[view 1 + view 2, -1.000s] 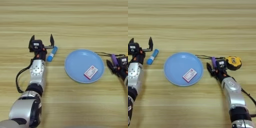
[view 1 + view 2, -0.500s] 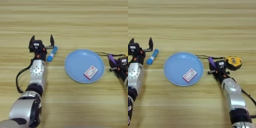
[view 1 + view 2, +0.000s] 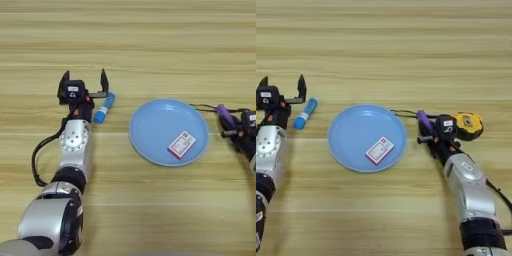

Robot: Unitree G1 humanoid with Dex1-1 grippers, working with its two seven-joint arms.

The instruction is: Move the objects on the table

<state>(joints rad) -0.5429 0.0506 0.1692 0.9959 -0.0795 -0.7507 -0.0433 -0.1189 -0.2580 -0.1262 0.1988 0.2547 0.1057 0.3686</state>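
Right gripper [image 3: 428,131]: fingers closed on the purple stick [image 3: 425,122], just right of the blue plate [image 3: 346,135]. The yellow-and-black tape measure [image 3: 468,125] lies just beside that gripper, its black cord [image 3: 402,113] trailing toward the plate. Left gripper [image 3: 84,84]: fingers spread wide, holding nothing, next to a blue-capped tube [image 3: 104,108]. A small red-and-white card [image 3: 379,150] rests in the plate on the table [image 3: 406,50].

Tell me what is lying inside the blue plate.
The blue plate holds only a small red-and-white card or packet, lying flat right of centre. Whatever may lie under it is covered; the rest of the plate shows bare.
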